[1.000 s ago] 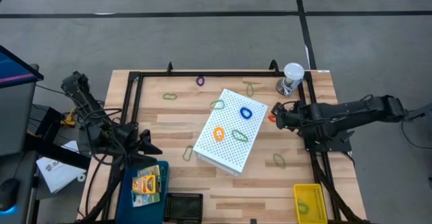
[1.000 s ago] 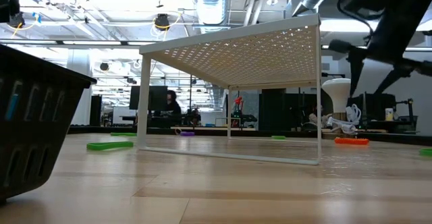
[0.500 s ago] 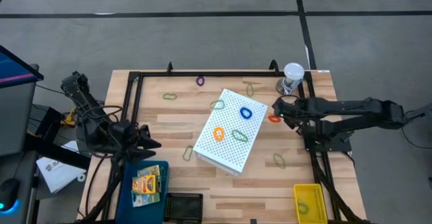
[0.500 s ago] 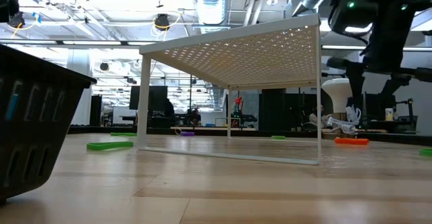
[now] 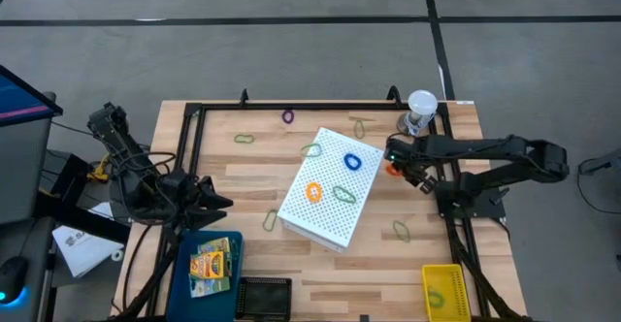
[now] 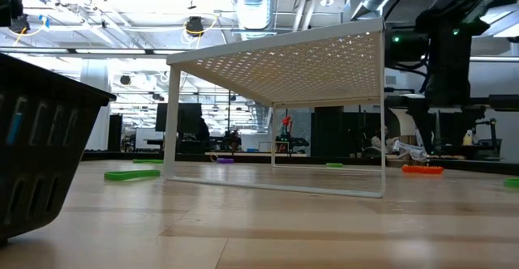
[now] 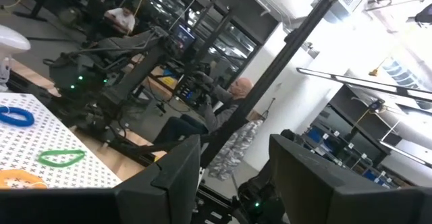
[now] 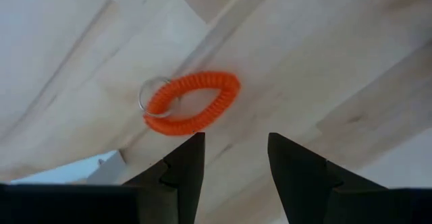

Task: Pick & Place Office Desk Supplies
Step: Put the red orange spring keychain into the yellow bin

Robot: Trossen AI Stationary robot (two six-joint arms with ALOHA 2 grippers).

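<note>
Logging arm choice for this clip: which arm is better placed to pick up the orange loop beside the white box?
Right. Its open hand hangs above the orange loop; the left hand waits across the table.

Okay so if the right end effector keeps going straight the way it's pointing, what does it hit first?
Probably the orange coiled loop with a small metal ring on the wooden table; the open right end effector points almost at it.

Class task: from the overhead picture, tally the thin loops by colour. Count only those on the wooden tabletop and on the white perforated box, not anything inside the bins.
Olive green loops: 6
Orange loops: 2
Blue loops: 1
Purple loops: 1
Total: 10
</note>
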